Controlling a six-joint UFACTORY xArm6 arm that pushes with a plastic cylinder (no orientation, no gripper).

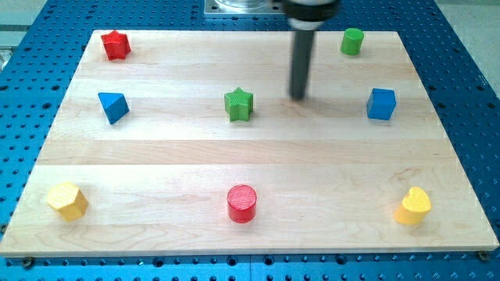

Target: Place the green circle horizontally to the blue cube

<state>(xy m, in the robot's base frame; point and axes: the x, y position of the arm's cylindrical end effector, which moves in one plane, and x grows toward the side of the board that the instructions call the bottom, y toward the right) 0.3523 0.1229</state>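
Wooden board (156, 156), pale, on a blue perforated bench (47, 31). Lying directly on the board:
- red star (116, 45), top left corner
- green circle (352, 41), top right
- blue triangle (113, 106), left side
- green star (239, 104), centre
- blue cube (381, 104), right side, below the green circle
- yellow hexagon (67, 200), bottom left
- red cylinder (241, 204), bottom centre
- yellow heart (412, 206), bottom right

My tip (298, 97) stands between the green star and the blue cube, touching neither.
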